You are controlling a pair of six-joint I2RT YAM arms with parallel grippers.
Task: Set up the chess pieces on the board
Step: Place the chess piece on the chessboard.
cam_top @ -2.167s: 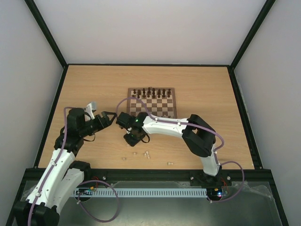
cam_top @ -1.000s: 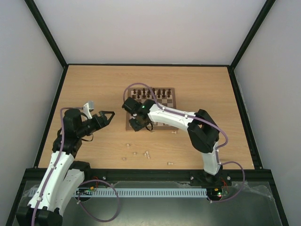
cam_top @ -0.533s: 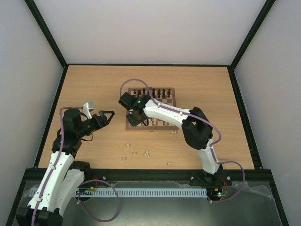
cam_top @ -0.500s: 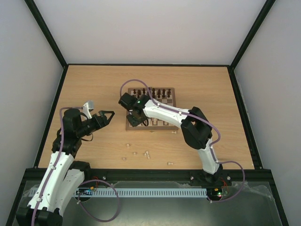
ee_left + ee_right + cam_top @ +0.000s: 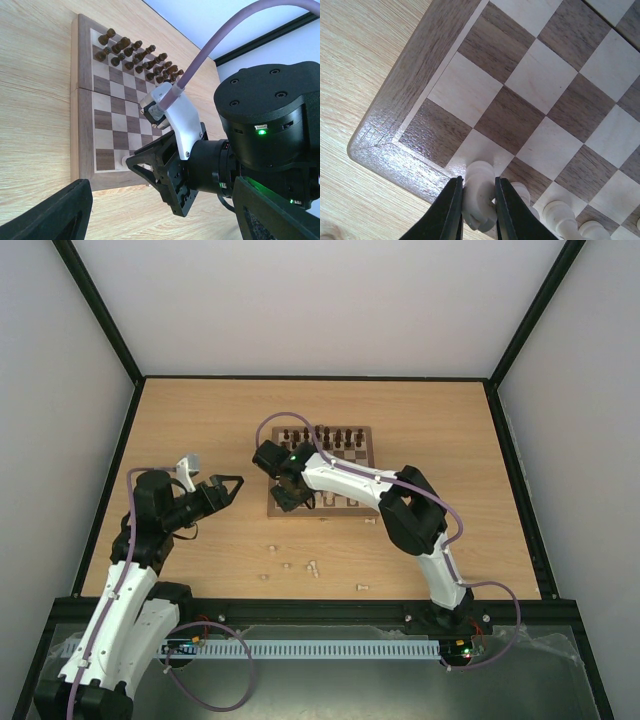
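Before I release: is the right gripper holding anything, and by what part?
Yes, the right gripper pinches a pale chess piece across its middle, between both fingers.

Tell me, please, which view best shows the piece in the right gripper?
Right wrist: the pale piece fills the foreground, pinched by the right gripper. Top external hides it under that gripper; left wrist barely shows it.

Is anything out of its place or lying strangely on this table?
Yes. Several pale chess pieces lie scattered on the table, in front of the board, not on it. The right claw grips one more at the board's near-left corner.
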